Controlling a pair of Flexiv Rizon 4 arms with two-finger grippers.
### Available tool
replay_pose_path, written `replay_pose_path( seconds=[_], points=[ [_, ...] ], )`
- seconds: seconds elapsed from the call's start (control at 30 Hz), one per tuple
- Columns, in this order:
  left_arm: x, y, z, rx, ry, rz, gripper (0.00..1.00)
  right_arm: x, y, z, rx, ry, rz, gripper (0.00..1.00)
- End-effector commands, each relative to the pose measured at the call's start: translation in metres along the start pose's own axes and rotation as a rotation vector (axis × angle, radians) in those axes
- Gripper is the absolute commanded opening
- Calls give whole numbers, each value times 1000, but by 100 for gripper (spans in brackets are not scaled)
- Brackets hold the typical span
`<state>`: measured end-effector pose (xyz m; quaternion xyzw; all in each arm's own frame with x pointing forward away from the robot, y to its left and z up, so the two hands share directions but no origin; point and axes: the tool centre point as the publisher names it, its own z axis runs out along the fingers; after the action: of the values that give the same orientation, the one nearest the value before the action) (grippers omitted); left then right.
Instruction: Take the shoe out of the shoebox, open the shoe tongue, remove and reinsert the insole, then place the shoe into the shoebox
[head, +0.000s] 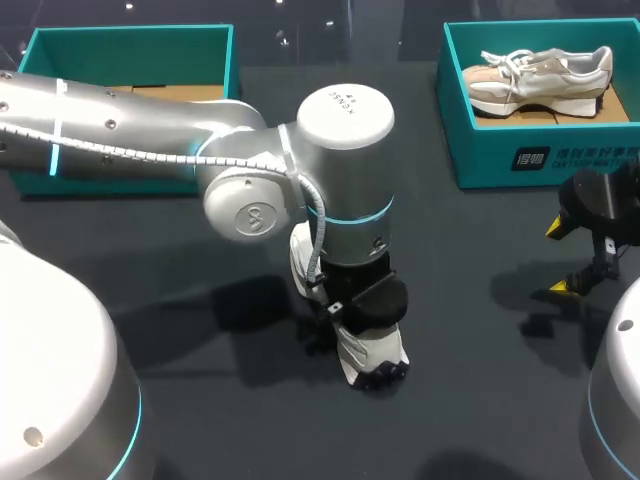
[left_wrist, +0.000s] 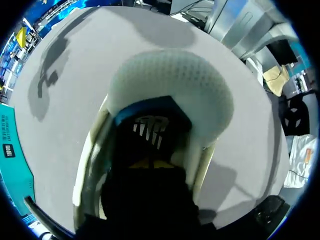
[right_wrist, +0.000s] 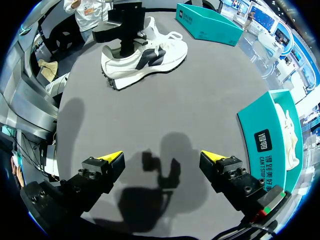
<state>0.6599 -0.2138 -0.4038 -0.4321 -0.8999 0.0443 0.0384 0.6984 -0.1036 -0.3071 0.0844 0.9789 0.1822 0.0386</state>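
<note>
Standing on its sole near the middle of the dark desk (head: 480, 390), the white shoe (head: 372, 358) is out of any box, its heel toward the robot's side. The left arm (head: 130, 125) comes in from the left and bends straight down over it, hiding most of the upper. The left end effector (left_wrist: 150, 165) is pushed into the shoe's opening. In the left wrist view the pale mesh of the shoe curves ahead of it, with a dark interior and a blue edge just under it. Only a sliver of yellow shows there, but this end effector is clenched.

The right end effector (right_wrist: 162, 157) hangs above bare desk at the right side, well apart from the white shoe, spread wide and grasping nothing; its shadow lies on the desk below it. From the right wrist view the white shoe shows a dark side panel and loose white laces, with the left arm's black tool planted in it.

A teal shoebox (head: 540, 160) stands at the far right corner of the desk, with a beige shoe (head: 540, 78) lying on its side inside. A second teal box (head: 125, 45) sits at the far left, partly behind the left arm, brown card showing inside it
</note>
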Motion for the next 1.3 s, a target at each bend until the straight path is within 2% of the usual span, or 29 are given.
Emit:
replay_pose_path(
  seconds=[0.03, 0.1, 0.23, 0.37, 0.53, 0.67, 0.7, 0.77, 0.8, 0.87, 1.07, 1.2, 1.3],
  points=[
    [7, 24, 12, 30, -33, 5, 0, 2, 0, 0, 4, -3, 1, 100],
    [7, 17, -2, 95, -51, 25, 0, 2, 0, 0, 4, -3, 1, 100],
    [8, -4, -27, 173, -94, 84, 0, 2, 0, 0, 4, -3, 1, 100],
    [7, -25, -36, 235, -98, 160, 0, 2, 0, 0, 4, -3, 1, 100],
    [-7, -48, -8, 249, -63, 211, 0, 2, 0, 0, 4, -3, 1, 100],
    [-17, -52, 20, 256, -23, 200, 0, 2, 0, 0, 4, -3, 1, 100],
    [-18, -51, 26, 230, -30, 188, 0, 2, 0, 0, 4, -3, 1, 100],
    [-18, -44, 35, 231, -22, 181, 0, 2, 0, 0, 4, -3, 1, 100],
    [-15, -39, 37, 191, -34, 165, 0, 2, 0, 0, 4, -3, 1, 100],
    [-10, -28, 42, 169, -36, 147, 0, 2, 0, 0, 4, -3, 1, 100],
    [3, 19, 53, 35, -32, 81, 0, 2, 0, 0, 4, -3, 1, 100],
    [7, 44, 54, -38, -37, 40, 0, 2, 0, 0, 4, -3, 1, 100],
    [8, 55, 51, -65, -45, 24, 0, 2, 0, 0, 4, -3, 1, 100]
  ],
)
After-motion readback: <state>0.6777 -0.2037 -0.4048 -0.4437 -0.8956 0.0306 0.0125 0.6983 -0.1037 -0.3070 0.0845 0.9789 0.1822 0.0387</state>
